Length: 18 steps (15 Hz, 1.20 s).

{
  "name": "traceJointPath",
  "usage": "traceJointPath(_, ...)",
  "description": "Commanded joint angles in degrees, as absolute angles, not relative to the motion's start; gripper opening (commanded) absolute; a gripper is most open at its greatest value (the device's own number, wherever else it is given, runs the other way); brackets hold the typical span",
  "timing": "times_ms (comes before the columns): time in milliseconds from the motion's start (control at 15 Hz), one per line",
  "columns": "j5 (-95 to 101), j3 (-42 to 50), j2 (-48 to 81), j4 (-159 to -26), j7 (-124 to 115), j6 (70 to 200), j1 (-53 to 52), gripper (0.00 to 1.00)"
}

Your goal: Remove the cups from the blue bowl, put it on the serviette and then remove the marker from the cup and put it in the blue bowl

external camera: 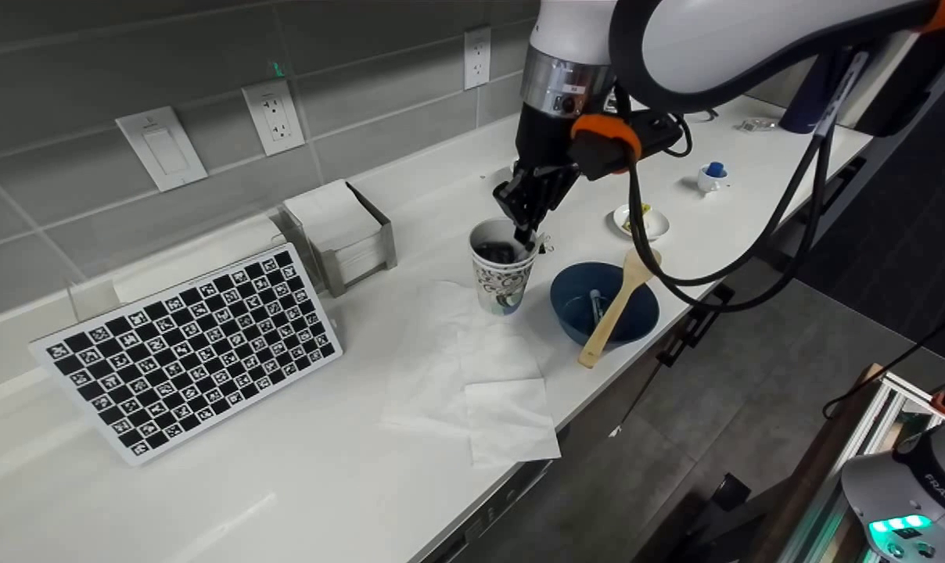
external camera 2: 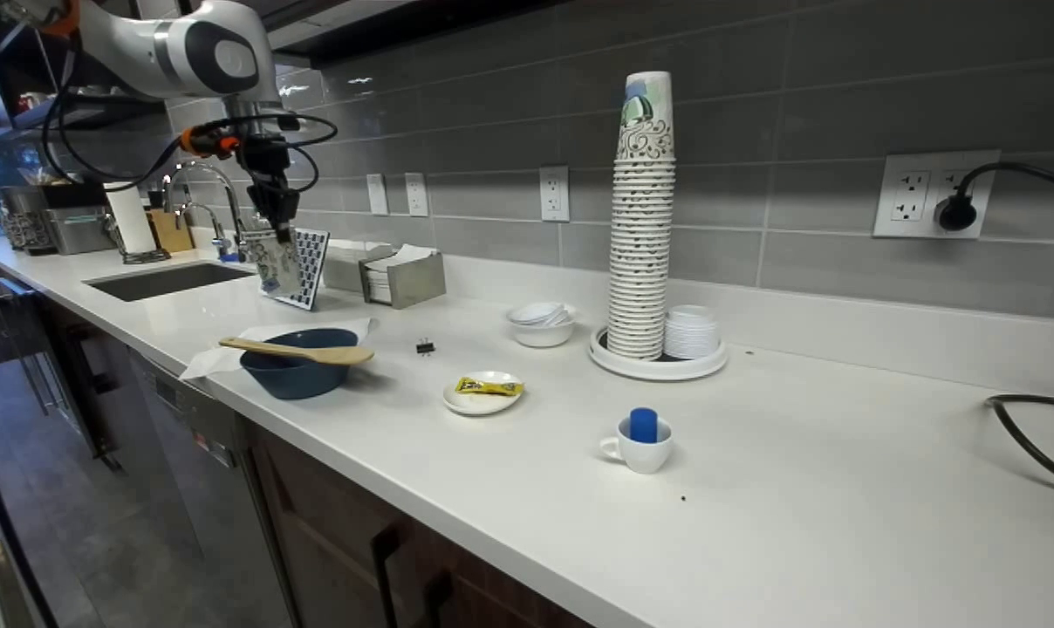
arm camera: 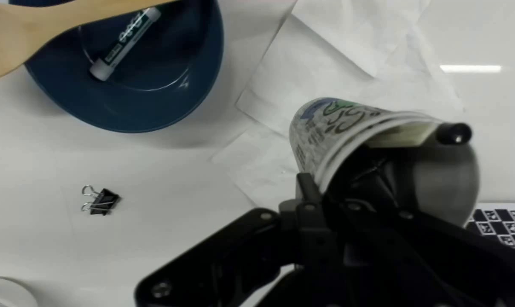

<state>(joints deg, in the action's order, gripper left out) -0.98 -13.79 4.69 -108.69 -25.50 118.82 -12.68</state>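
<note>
- Gripper (external camera: pixel 524 233): jaws clenched on the rim of the nested white paper cups (external camera: pixel 501 285) with dark scrollwork.
- Cups: directly below the jaws, over the rumpled white paper serviette (external camera: pixel 512 420); long axis near upright, mouths up towards the jaws.
- Round dark blue bowl (arm camera: pixel 176 102): below the jaws, off to one side; pale wooden spatula (external camera: pixel 619 309) across its rim.
- White, green-labelled marker (arm camera: pixel 125 44): inside the bowl, lying aslant; capped end undetermined.
</note>
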Motion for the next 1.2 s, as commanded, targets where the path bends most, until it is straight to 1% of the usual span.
traceJointPath(0,-1.82,-14.62,7.35,-105.83,-25.36,117.50,-15.13,0.01)
traceJointPath(200,-1.73,-15.09,8.63,-107.05,-24.43,121.00,-16.55,0.01)
traceJointPath(467,-7.17,-15.37,11.48,-107.22,-19.82,125.26,-16.69,0.01)
traceJointPath(1067,-0.05,-12.33,17.42,-107.68,-22.83,130.55,-17.90,0.01)
traceJointPath(1133,-0.50,-12.28,17.79,-107.63,-22.49,130.15,-17.81,0.31)
